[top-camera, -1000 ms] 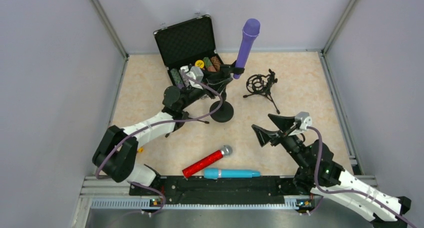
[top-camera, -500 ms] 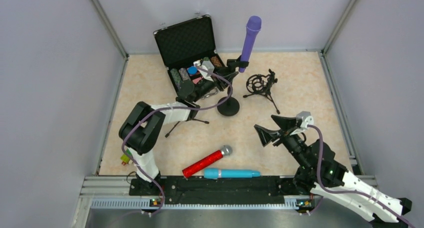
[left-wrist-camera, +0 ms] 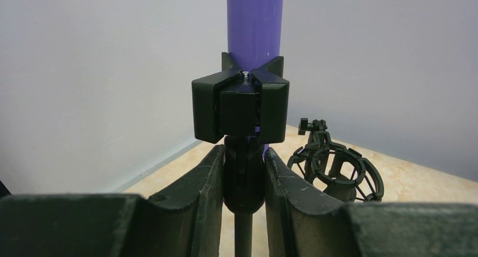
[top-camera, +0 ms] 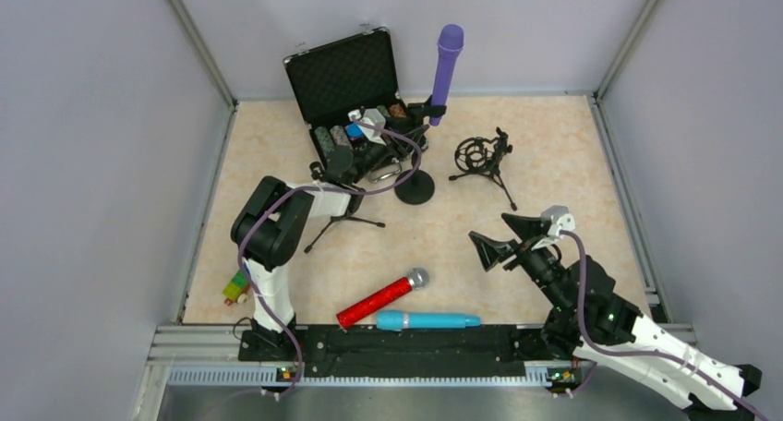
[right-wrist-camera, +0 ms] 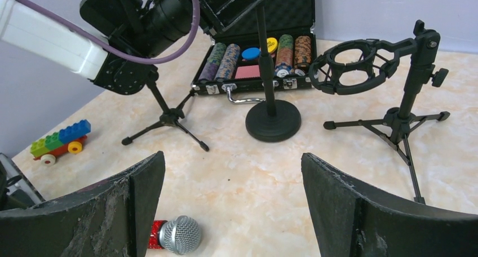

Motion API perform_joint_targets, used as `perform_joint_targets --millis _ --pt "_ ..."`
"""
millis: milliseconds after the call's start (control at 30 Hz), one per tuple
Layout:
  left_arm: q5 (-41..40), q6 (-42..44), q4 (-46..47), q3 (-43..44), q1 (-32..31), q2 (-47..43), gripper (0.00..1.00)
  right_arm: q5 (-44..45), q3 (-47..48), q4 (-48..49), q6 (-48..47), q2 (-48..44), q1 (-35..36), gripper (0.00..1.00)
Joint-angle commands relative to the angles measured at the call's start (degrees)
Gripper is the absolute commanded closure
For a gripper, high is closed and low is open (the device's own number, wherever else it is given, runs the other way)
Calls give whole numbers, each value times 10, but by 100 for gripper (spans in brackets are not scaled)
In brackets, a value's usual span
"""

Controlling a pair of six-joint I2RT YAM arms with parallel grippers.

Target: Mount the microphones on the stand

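Two microphones are left lying on the counter (top-camera: 554,144) near the front edge, the red microphone (top-camera: 381,298) just beside the blue microphone (top-camera: 427,320), while the purple microphone (top-camera: 446,70) is held in the clip of the round-base stand (top-camera: 415,188) at the far side. Within the last second the stand has been shifted farther back and the purple microphone brought along with it, so the first attachment is judged all but settled. The left hand (left-wrist-camera: 243,153) is clenched on the stand's neck just below the clip. The right hand (top-camera: 487,227) is held released above bare counter. Room is tight around the stand, which is flanked by the open case (top-camera: 342,70) and the shock-mount tripod (top-camera: 478,153). The middle is left open.
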Motion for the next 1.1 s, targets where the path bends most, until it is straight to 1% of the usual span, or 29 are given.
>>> perform_joint_targets --millis 0,67,200,233,267,300,333,400,467,567,667,767,833,867,900,1067 --pt "16 -11 117 15 5 -5 100 5 33 16 -17 15 -5 12" --pt "28 -10 117 9 5 -5 100 4 34 20 -19 20 -5 12" --pt "23 2 116 -10 5 -13 100 4 33 21 -24 28 -5 12" --pt "22 4 117 -12 5 -15 98 4 33 22 -24 30 -5 12" --pt "21 4 116 -15 5 -18 93 4 33 21 -25 32 -5 12" --pt "20 5 117 -17 5 -19 82 3 33 21 -26 34 -5 12" --pt "17 6 117 -19 5 -21 68 2 33 21 -27 34 -5 12" --pt "14 8 116 -23 5 -23 51 2 33 21 -29 35 -5 12" --pt "16 13 117 -25 5 -25 42 2 32 21 -32 36 -5 12" --pt "20 17 117 -29 5 -29 34 4 32 36 -35 36 -5 12" --pt "20 24 117 -34 5 -33 29 5 29 38 -37 36 -5 11" --pt "9 32 117 -46 5 -40 22 4 28 44 -37 40 -5 11" --pt "-4 37 117 -55 5 -48 13 3 28 44 -36 44 -5 11" --pt "-12 38 117 -60 5 -52 3 1 28 45 -36 45 -5 11" --pt "-18 41 117 -65 5 -57 1 0 29 44 -36 47 -5 11" --pt "-50 57 114 -95 5 -88 1 -5 36 43 -33 56 -5 11"
